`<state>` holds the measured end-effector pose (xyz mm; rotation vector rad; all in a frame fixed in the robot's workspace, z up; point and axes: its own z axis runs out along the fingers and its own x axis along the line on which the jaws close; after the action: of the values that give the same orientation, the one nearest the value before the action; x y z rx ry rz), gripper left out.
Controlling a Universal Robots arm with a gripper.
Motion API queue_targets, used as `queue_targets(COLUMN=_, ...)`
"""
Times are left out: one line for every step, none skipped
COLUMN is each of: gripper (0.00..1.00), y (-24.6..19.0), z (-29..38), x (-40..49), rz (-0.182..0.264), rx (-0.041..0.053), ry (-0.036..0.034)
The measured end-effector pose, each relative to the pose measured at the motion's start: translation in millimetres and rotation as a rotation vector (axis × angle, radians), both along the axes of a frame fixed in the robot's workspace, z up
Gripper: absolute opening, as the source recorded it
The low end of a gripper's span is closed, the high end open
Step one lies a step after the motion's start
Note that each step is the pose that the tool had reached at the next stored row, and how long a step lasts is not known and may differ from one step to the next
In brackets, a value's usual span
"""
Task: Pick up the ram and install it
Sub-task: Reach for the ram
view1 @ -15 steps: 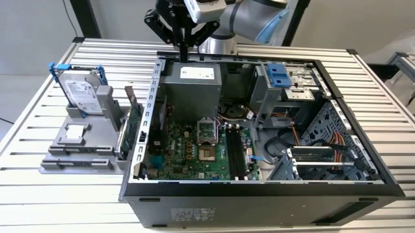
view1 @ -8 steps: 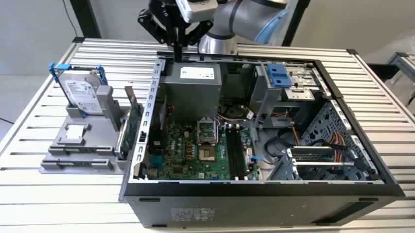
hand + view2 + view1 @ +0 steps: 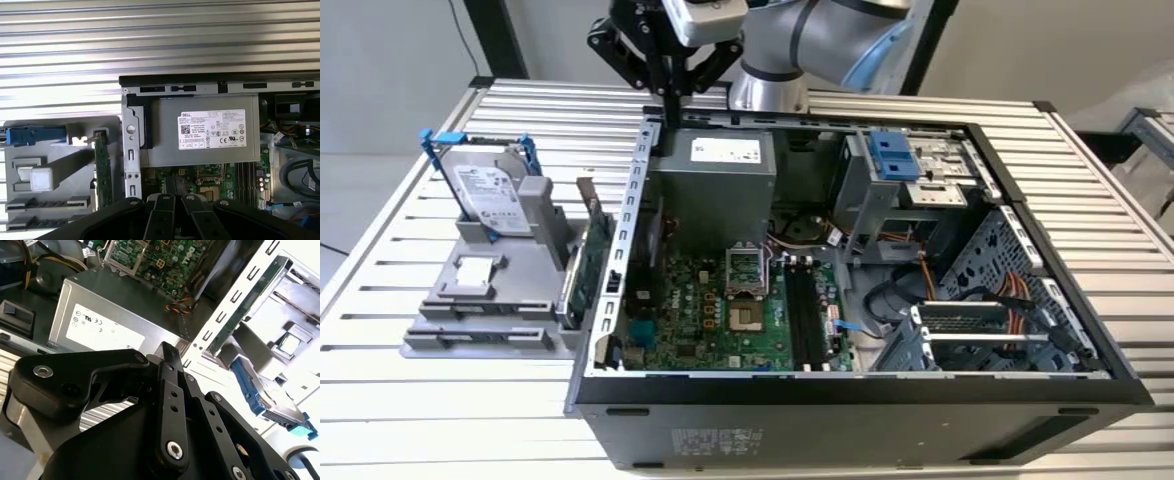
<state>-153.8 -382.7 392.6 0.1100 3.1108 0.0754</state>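
Our gripper point(image 3: 670, 105) hangs clenched on nothing above the rim of the open computer case point(image 3: 854, 398), at the end where the power supply point(image 3: 714, 165) sits, and we judge that a descent from here would strike the rim or that metal box. Farther off, outside the case's side wall, the ram point(image 3: 570, 292) stands on edge in a grey holder point(image 3: 480, 345) on the counter point(image 3: 400, 420), tight beside the larger expansion card point(image 3: 596, 245). We fear a slightly misplaced grasp would catch or tip that card, or take the thin stick crooked so it jams at the case's black slots point(image 3: 803, 310).
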Motion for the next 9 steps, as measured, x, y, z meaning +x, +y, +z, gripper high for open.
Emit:
queue_targets(gripper=0.0, y=0.0, z=0.0, x=-1.6, rz=0.0, rx=0.0, ry=0.0003)
queue_targets(gripper=0.0, y=0.0, z=0.0, x=-3.2, rz=0.0, rx=-0.0001, ry=0.0007)
queue_targets(gripper=0.0, y=0.0, z=0.0, x=-4.8, rz=0.0, rx=0.0, ry=0.0014)
queue_targets(gripper=0.0, y=0.0, z=0.0, x=-6.3, rz=0.0, rx=-0.0001, ry=0.002)
queue_targets(gripper=0.0, y=0.0, z=0.0, x=-8.0, rz=0.0, rx=0.0, ry=0.0026)
queue_targets(gripper=0.0, y=0.0, z=0.0, x=-9.7, rz=0.0, rx=0.0, ry=0.0032)
queue_targets(gripper=0.0, y=0.0, z=0.0, x=-11.4, rz=0.0, rx=0.0, ry=0.0038)
queue_targets(gripper=0.0, y=0.0, z=0.0, x=-13.1, rz=0.0, rx=0.0, ry=0.0046)
queue_targets(gripper=0.0, y=0.0, z=0.0, x=-14.9, rz=0.0, rx=0.0, ry=0.0053)
